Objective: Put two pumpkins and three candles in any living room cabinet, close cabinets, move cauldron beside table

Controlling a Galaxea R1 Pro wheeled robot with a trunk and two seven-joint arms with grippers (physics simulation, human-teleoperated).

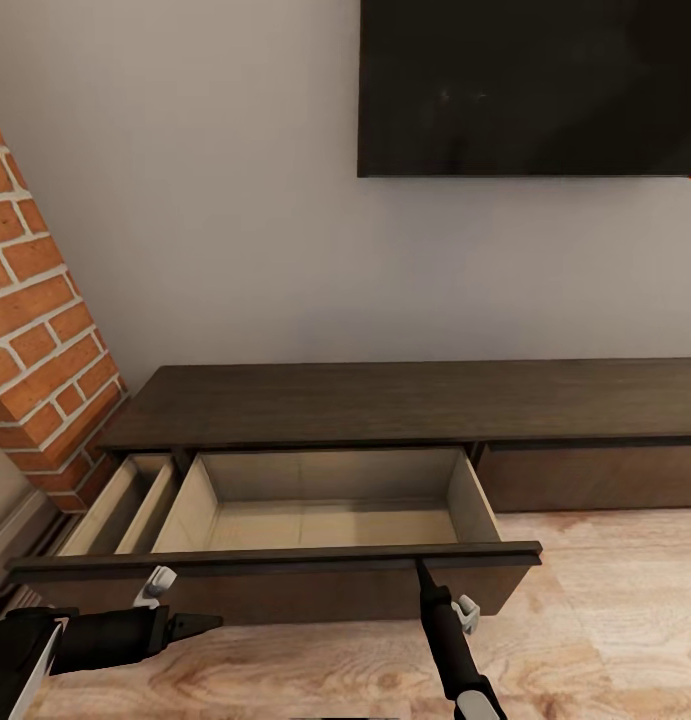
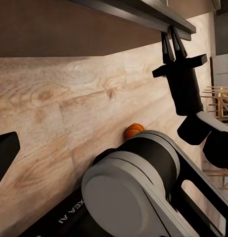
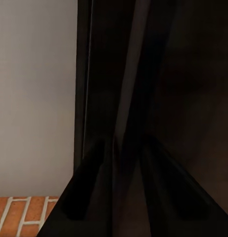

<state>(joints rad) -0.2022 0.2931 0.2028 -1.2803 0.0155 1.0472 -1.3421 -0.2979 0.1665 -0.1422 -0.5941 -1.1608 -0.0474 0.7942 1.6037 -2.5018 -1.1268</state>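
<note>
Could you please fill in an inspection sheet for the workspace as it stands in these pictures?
Surface: light wood plank floor; cabinet top bare.
Job's things: cabinet, wide drawer pulled open, its visible inside empty; narrower compartment beside it also open. One pumpkin on the floor, seen from the left wrist.
Clutter: nothing seen.
Grippers: right gripper partly open, its tips at the drawer front's top edge; left gripper low before the drawer front, state unclear.
Cables: nothing seen.
Surroundings: brick column, dark wall screen, pale wall.
</note>
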